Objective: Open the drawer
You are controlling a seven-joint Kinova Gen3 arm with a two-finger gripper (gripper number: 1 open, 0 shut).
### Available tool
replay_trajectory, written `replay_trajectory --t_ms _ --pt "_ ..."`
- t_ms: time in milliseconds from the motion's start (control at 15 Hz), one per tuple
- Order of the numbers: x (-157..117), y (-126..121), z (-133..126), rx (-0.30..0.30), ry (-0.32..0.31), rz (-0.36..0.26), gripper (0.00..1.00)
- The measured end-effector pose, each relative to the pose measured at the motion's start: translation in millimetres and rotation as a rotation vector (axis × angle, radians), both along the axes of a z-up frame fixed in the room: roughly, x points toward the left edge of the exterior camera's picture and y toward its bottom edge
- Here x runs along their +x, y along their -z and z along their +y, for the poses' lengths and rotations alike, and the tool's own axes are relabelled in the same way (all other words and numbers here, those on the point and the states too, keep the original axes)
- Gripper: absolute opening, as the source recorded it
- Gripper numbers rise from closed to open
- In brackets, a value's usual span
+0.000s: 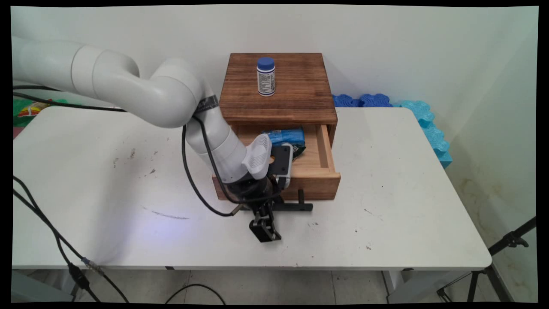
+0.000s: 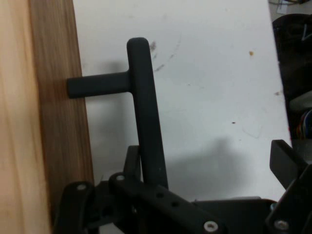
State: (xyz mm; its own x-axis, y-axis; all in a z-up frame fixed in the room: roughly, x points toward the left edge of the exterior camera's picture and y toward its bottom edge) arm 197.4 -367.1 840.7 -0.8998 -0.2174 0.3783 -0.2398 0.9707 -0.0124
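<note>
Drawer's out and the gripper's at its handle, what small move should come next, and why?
Probably keep pulling the gripper toward the near side: one of its open fingers is behind the handle, and the drawer is only partly pulled out.

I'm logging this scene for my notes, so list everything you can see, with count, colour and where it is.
Wooden box: one, brown, at the table's far middle.
Drawer: one, light wood, pulled out toward the near side.
Drawer handle: one, black bar on the drawer front.
Bottle: one, white with blue cap, upright on the box.
Packet: one, blue, inside the drawer.
Foam pieces: several, blue, past the table's far right corner.
Table: one, white.
Tripod: one, black, lower right on the floor.
Cables: black, hanging at left.
Gripper: one, black, open, at the handle in front of the drawer.
</note>
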Motion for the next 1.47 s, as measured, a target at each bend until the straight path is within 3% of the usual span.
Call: replay_trajectory --t_ms 1467 --pt "-21 -2 73 0.072 -0.052 0.034 1.0"
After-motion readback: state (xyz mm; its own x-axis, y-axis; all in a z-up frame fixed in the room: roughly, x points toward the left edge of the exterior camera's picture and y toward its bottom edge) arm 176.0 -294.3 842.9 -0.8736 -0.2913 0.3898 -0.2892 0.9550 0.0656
